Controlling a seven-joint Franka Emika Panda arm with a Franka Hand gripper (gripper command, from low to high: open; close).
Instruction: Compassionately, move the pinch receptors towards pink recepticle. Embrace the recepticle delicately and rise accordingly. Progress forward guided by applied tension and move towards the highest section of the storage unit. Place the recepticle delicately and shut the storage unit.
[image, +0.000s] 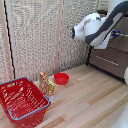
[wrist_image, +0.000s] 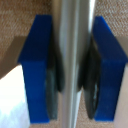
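Observation:
The pink recepticle shows in neither view. My white arm (image: 97, 27) reaches across to the storage unit (image: 114, 66), a brown dresser at the exterior view's right. The gripper (image: 116, 34) is at the dresser's upper part, near the highest section (image: 121, 44), which the arm mostly hides. In the wrist view the gripper (wrist_image: 72, 70) is shut on a silver bar handle (wrist_image: 72, 35). One blue fingertip (wrist_image: 35, 65) sits on each side of the bar, with the dark pads against it. Brown wood fills the background.
A large red plastic basket (image: 21, 100) stands at the front of the exterior view's left. Beside it is an upright yellow-brown packet (image: 47, 83), then a shallow red bowl (image: 61, 78) on the wooden floor. Beige slatted panels (image: 40, 35) form the back wall. A lower drawer handle (image: 107, 59) shows.

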